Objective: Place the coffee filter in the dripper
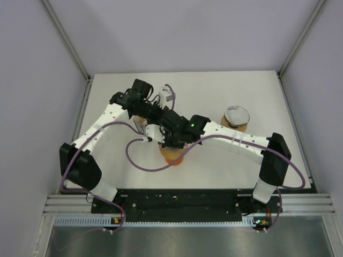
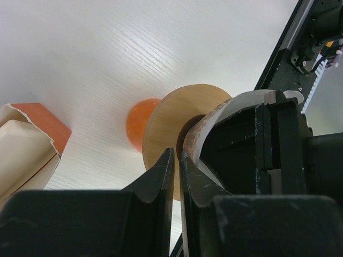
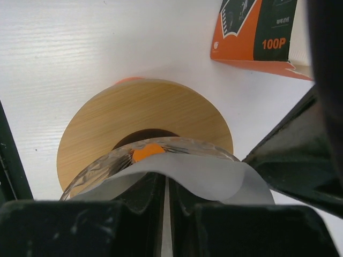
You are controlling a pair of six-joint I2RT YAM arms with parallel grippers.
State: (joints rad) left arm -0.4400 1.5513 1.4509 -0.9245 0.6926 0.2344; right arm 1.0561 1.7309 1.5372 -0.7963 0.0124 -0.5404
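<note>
The dripper [image 1: 171, 155] is an orange vessel with a tan ring rim [image 3: 107, 118] and stands at the table's middle. It also shows in the left wrist view [image 2: 163, 115]. The coffee filter [image 3: 206, 174], thin white paper, drapes over my right gripper [image 3: 166, 179], which is shut on it just above the rim's dark hole. The filter's edge shows in the left wrist view [image 2: 241, 99]. My left gripper [image 2: 177, 153] is shut beside the rim, with the filter's edge between its fingers. Both grippers meet over the dripper in the top view, left [image 1: 159, 138] and right [image 1: 177, 142].
An orange carton with cream paper [image 2: 29, 142] lies just left of the dripper, and its printed side shows in the right wrist view [image 3: 252, 32]. A glass vessel on a tan base [image 1: 236, 118] stands at the right. Purple cables hang near the dripper.
</note>
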